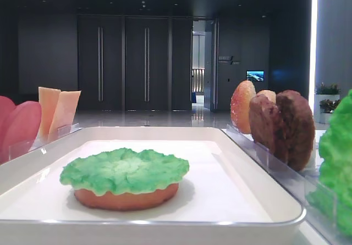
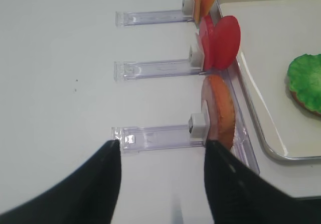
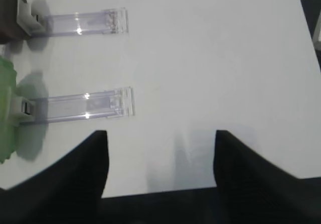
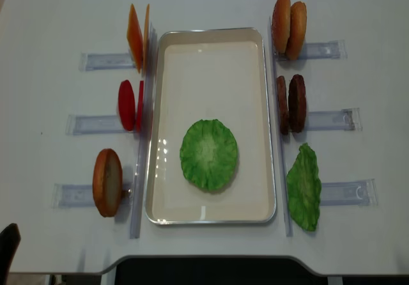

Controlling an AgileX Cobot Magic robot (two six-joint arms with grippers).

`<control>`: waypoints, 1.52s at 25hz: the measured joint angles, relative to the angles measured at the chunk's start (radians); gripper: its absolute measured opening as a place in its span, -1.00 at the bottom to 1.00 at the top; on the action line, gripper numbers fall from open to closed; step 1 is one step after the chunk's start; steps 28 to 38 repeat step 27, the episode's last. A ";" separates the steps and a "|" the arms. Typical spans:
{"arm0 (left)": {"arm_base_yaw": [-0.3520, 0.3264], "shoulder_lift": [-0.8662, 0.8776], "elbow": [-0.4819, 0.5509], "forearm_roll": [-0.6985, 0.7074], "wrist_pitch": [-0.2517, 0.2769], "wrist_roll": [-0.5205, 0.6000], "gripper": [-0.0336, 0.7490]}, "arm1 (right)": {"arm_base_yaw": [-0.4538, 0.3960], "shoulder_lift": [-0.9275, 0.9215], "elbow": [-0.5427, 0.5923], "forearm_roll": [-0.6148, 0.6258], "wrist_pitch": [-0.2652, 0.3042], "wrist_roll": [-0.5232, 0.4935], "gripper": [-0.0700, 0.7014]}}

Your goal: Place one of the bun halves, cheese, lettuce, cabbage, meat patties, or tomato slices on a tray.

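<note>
The white tray (image 4: 211,68) holds a lettuce leaf (image 4: 209,154) lying on a bun half (image 1: 126,198). Left of the tray stand cheese (image 4: 136,36), tomato slices (image 4: 130,105) and a bun half (image 4: 107,181). To its right stand two bun halves (image 4: 289,26), meat patties (image 4: 291,103) and another lettuce leaf (image 4: 303,186). Cabbage is out of view. My left gripper (image 2: 161,143) is open and empty, well above and short of the left bun half (image 2: 219,111). My right gripper (image 3: 160,133) is open and empty over bare table, right of the lettuce (image 3: 6,108).
Clear plastic racks (image 4: 96,124) run outward from both long sides of the tray, each holding its food upright. The white table's (image 4: 358,246) front edge lies close below the tray. A dark hall with doors fills the background of the high exterior view.
</note>
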 joint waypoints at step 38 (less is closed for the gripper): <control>0.000 0.000 0.000 0.001 0.000 0.001 0.13 | 0.000 -0.368 0.138 0.001 -0.088 0.034 0.31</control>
